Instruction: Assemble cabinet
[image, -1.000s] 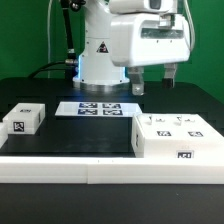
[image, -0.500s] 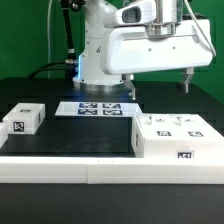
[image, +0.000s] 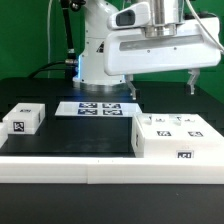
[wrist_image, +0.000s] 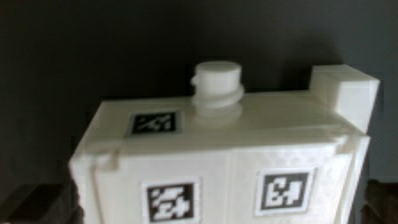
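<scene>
- Gripper (image: 160, 83) hangs in the air above the table (image: 70, 135), its two fingers (image: 130, 86) spread as wide as they go, with nothing between them.
- The cabinet body (image: 178, 136) sits on the black table at the exterior view's right. It is below the gripper and nearer the camera, well apart from the fingertips.
- Its long axis runs across the exterior view, left to right, and the fingers are spread along much the same line.
- In the wrist view the cabinet body (wrist_image: 214, 150) fills the lower middle of the frame, with tags on two faces. A round peg (wrist_image: 215, 80) and a square post (wrist_image: 345, 90) stand up near one edge.
- The small tagged block (image: 22, 119) lies well apart at the exterior view's left, beyond the marker board (image: 97, 108).
- Judgement: the next move looks like a descent onto the body. It turns on whether the spread fingers clear the body's length or the wrist must turn to take its shorter width.
</scene>
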